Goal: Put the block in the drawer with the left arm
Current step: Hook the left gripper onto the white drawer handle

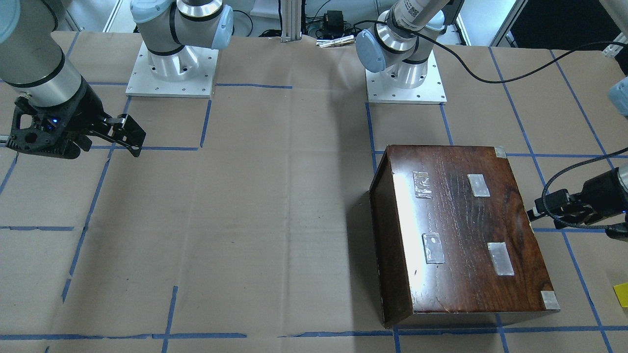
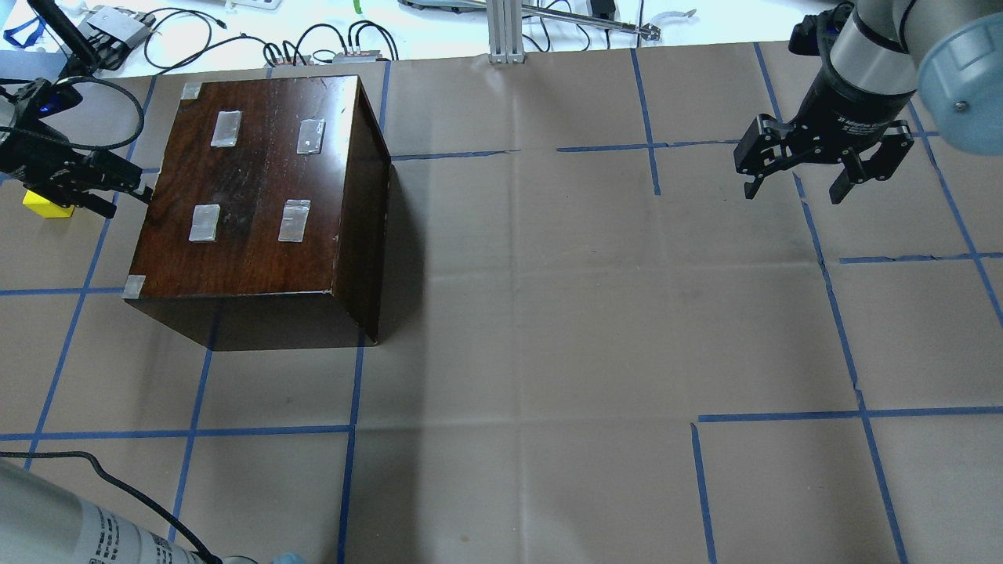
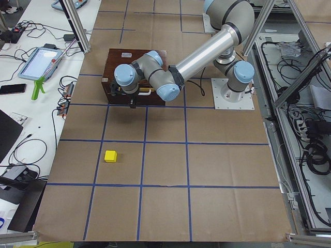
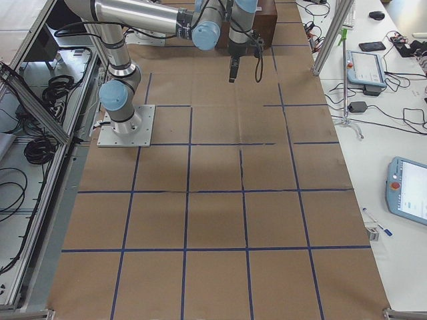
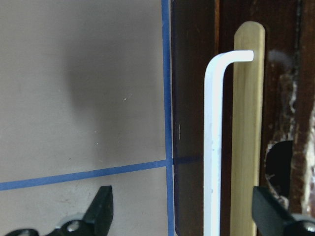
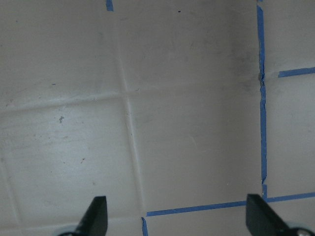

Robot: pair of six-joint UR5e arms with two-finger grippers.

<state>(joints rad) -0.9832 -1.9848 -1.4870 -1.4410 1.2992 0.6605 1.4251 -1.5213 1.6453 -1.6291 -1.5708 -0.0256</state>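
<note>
The dark wooden box stands on the paper-covered surface, six patches of tape on its glossy top; the drawer shows as a dark front set in the box's side face, its white handle running along a pale strip.

The left arm, with a black cable trailing to it, reaches to that drawer face of the box; the left pincer is spread and pinches nothing; in the wrist view one finger hangs over the surface beside the box, the other sits against the box's dark face, and the handle lies between them, touching neither.

The block rests on the surface out from the box's drawer face, apart from the box, partly hidden behind the left pincer in the overhead view.

The right pincer hangs above the surface well apart from the box on its opposite side, fingers spread wide and holding nothing.
</note>
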